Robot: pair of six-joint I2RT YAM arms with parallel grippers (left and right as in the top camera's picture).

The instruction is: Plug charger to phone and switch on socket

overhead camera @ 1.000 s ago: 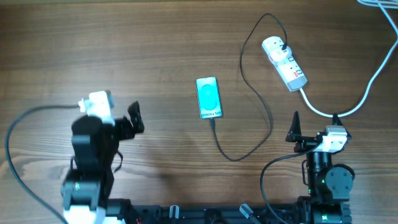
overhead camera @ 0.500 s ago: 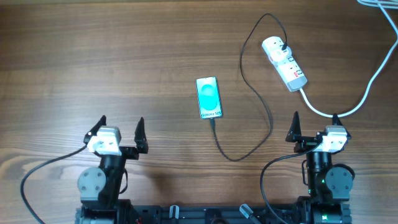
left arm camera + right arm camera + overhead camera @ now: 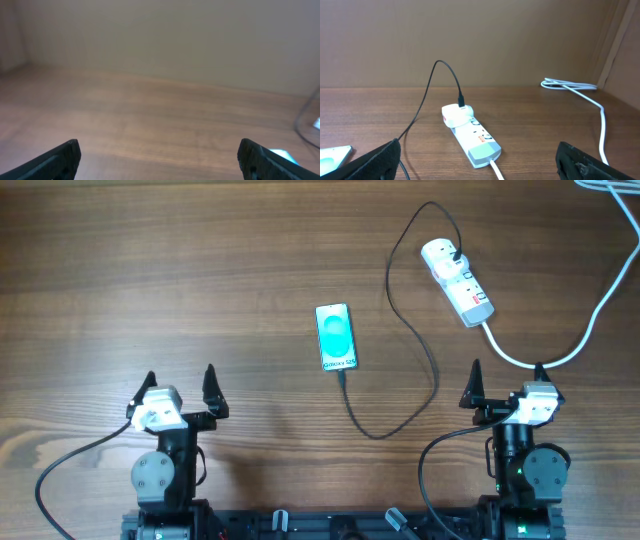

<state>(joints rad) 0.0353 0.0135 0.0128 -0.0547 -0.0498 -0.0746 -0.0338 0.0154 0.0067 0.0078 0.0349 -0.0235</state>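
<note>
The phone (image 3: pixel 336 337) lies at the table's centre, cyan screen up, white strip at its near end; a corner shows in the right wrist view (image 3: pixel 332 155) and a blurred bit in the left wrist view (image 3: pixel 282 155). The black charger cable (image 3: pixel 415 330) runs from an adapter on the white socket strip (image 3: pixel 458 281) and loops round to the phone's near end, where its tip (image 3: pixel 342 376) lies against the phone. The socket also shows in the right wrist view (image 3: pixel 472 135). My left gripper (image 3: pixel 179 387) is open and empty at the front left. My right gripper (image 3: pixel 506 377) is open and empty at the front right.
The socket's thick white cord (image 3: pixel 590 320) curves off to the far right edge, also seen in the right wrist view (image 3: pixel 580 92). Both arm bases stand at the front edge. A wall rises behind the table in both wrist views.
My left arm has drawn back and lowered to its base at the front left, ending with its fingers pointing forward. The right arm, phone, cable and socket have not moved.
</note>
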